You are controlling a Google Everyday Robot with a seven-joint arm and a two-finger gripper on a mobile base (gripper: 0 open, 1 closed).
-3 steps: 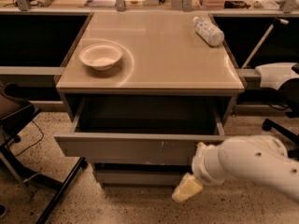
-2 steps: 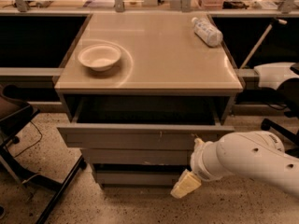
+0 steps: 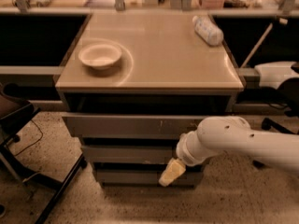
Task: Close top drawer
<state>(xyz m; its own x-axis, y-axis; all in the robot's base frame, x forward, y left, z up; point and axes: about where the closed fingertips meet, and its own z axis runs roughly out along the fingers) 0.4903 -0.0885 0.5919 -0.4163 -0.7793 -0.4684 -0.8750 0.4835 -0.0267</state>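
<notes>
The top drawer (image 3: pixel 131 126) is a wide grey metal drawer under the beige tabletop (image 3: pixel 154 55). Its flat front with small white scratches stands partway out from the cabinet, and a dark gap shows above it. My white arm reaches in from the right. My gripper (image 3: pixel 171 172), with pale yellowish fingertips, hangs in front of the lower drawer fronts, below the right part of the top drawer front. The arm's wrist lies against or just in front of the drawer front's right end.
A white bowl (image 3: pixel 100 55) sits on the left of the tabletop. A plastic bottle (image 3: pixel 208 30) lies at the back right. Two narrower grey drawer fronts (image 3: pixel 133 153) sit below. A dark chair (image 3: pixel 18 125) stands at the left, white equipment (image 3: pixel 275 73) at the right.
The top drawer has slid inwards, from well open to partly open. My arm and gripper have moved forward toward the cabinet with it.
</notes>
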